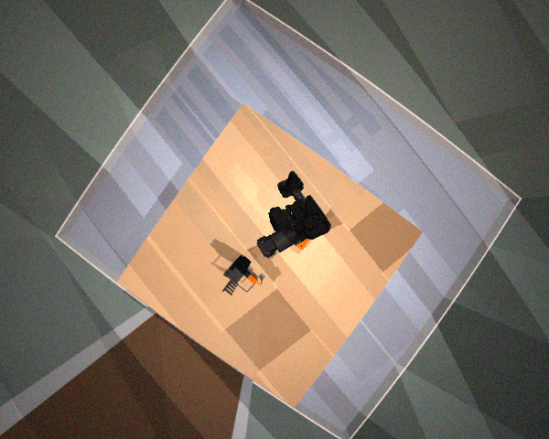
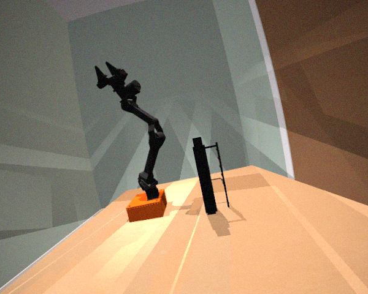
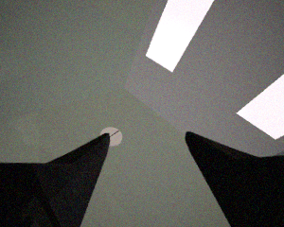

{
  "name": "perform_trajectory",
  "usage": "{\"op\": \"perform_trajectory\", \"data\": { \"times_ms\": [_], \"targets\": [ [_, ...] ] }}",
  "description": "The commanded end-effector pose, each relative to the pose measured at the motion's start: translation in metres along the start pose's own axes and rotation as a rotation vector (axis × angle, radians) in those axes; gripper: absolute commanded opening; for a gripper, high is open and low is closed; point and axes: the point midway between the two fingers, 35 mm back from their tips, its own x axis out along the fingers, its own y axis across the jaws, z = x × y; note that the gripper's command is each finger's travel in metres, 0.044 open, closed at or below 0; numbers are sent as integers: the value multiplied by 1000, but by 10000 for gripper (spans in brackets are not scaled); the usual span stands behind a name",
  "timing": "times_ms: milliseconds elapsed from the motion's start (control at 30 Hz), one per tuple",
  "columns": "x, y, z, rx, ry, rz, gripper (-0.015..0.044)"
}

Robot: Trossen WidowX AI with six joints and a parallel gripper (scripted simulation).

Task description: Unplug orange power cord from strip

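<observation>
Exterior view shows the matte black arm (image 2: 152,148) rising from a boxy orange base (image 2: 136,213) on the smooth tan table (image 2: 273,247), bent upward with the gripper (image 2: 105,71) raised high against the grey-green wall, its two pointed fingers (image 2: 98,74) spread wide with nothing between them. Well apart from it, to the right of the base, the power strip (image 2: 204,177) stands as a tall, narrow black slab, nearly upright and leaning slightly, with a thin black ladder-like frame (image 2: 221,177) at its back. No orange plug or cord is visible from this side.

Top view adds what that angle hides: a small orange piece (image 1: 251,279), apparently the plug of the power cord, sits just beside the strip (image 1: 237,268) on its lower-right side; whether it is seated in a socket cannot be told, and the cord itself is too small to trace. The strip stands on open table, away from every edge, with bare surface around it.

Wrist view shows only the two dark tapered fingertips far apart, aimed at the ceiling with its two bright rectangular panels (image 3: 177,30).
</observation>
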Motion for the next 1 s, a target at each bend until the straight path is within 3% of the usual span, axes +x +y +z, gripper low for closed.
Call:
{"op": "perform_trajectory", "data": {
  "times_ms": [0, 267, 633, 733, 967],
  "targets": [
    [0, 0, -2, -4, 8, -1, 374],
    [-19, -20, -103, -186, 360, -59, 164],
    [-113, -94, -214, -462, 895, -184, 160],
    [-134, -109, -217, -454, 955, -261, 160],
    [-221, -163, -238, -587, 1273, -364, 160]
  ]
}}
